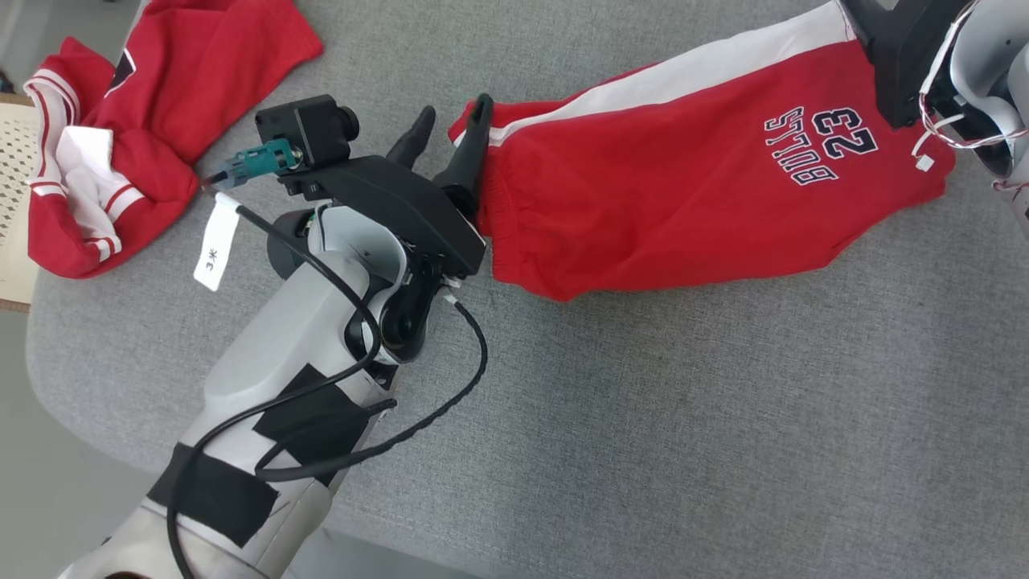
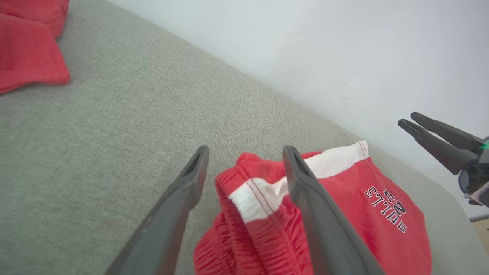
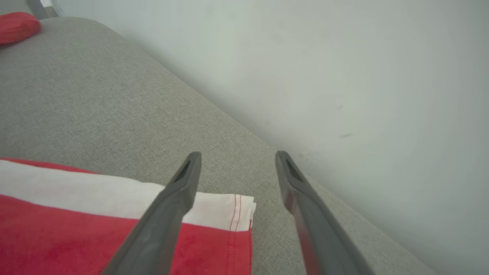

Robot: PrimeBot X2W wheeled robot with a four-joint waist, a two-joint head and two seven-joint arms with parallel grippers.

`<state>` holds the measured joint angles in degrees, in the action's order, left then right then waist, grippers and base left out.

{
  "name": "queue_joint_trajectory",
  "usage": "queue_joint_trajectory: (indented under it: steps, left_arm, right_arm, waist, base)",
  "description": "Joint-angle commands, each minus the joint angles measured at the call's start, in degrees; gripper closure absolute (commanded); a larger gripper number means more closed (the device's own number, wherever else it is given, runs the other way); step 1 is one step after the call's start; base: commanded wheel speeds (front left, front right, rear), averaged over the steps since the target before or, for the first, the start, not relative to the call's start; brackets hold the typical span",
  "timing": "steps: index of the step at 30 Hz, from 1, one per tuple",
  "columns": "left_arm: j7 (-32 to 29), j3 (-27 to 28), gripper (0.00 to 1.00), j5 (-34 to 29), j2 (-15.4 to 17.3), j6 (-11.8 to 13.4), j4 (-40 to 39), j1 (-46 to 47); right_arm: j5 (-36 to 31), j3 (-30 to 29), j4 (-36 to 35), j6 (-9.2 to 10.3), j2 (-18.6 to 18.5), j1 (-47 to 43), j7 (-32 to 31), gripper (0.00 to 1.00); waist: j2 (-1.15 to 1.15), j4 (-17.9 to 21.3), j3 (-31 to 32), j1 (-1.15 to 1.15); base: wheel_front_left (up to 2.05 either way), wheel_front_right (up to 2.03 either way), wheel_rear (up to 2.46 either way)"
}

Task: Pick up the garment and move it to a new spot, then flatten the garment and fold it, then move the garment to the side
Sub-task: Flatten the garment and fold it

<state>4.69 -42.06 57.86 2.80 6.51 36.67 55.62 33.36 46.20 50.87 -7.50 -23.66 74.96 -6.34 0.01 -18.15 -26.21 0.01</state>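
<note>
The garment [image 1: 683, 185] is a pair of red shorts with a white side stripe and "BULLS 23" printed on it. It lies folded lengthwise on the grey table [image 1: 643, 418]. My left gripper [image 1: 454, 108] stands open at the gathered waistband end, and that waistband [image 2: 248, 191] lies below its raised fingers without being pinched. My right gripper [image 3: 237, 154] is open over the hem corner [image 3: 229, 214] at the other end, holding nothing. Its black wrist mount [image 1: 908, 64] sits over the far right of the shorts.
A second red and white garment [image 1: 120, 121] lies crumpled at the table's far left corner. A beige perforated surface [image 1: 12, 161] borders that side. A pale wall [image 3: 344, 76] runs close behind the table's far edge. The table's rounded near-left edge [image 1: 48, 378] drops off.
</note>
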Motion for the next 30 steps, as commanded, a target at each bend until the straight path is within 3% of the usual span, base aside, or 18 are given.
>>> queue_joint_trajectory:
  steps: [1,8,13,15,19,22,30]
  left_arm:
    - [1.94,-0.24,0.0,-0.21,0.3,-0.49,1.14,1.1]
    - [7.46,-0.1,0.0,-1.01,0.32,-2.24,3.1,0.75]
    - [10.37,3.91,0.0,-2.19,0.63,-2.7,2.16,-1.12]
    - [10.55,8.63,0.0,-2.18,0.69,-2.99,-0.51,-2.75]
    - [10.56,19.3,0.0,-8.18,0.42,-4.05,-9.67,-9.67]
    - [10.57,23.56,0.0,-14.51,0.35,-5.26,-15.77,-15.24]
    - [10.59,22.94,0.0,-28.46,0.53,-10.35,-23.32,-27.47]
  right_arm:
    - [-0.22,0.01,1.32,0.0,0.33,1.01,1.59,0.0]
    - [-0.01,-0.89,4.22,0.0,1.92,0.34,6.91,0.0]
    - [1.74,-1.27,4.4,0.0,2.91,-1.97,12.22,0.0]
    - [3.28,-1.94,4.61,0.0,3.13,-3.18,14.3,0.0]
    - [5.99,-3.77,5.98,0.0,4.01,-5.46,17.3,0.0]
    - [8.0,-5.69,7.48,0.0,4.89,-7.42,18.99,0.0]
    - [11.38,-7.93,11.12,0.0,6.54,-12.71,20.59,0.0]
  waist:
    - [-0.01,-0.02,0.59,-0.01]
    - [-0.01,0.39,3.04,-0.01]
    - [-0.01,1.01,5.76,-0.01]
    - [-0.01,1.22,7.07,-0.01]
    - [-0.01,1.75,9.8,-0.01]
    - [-0.01,2.15,11.78,-0.01]
    - [-0.01,2.18,15.7,-0.01]
  base:
    - [0.0,0.0,0.0]
    - [0.0,0.0,0.0]
    - [0.0,0.0,0.0]
    - [0.0,0.0,0.0]
    - [0.0,0.0,0.0]
    - [0.0,0.0,0.0]
    - [0.0,0.0,0.0]
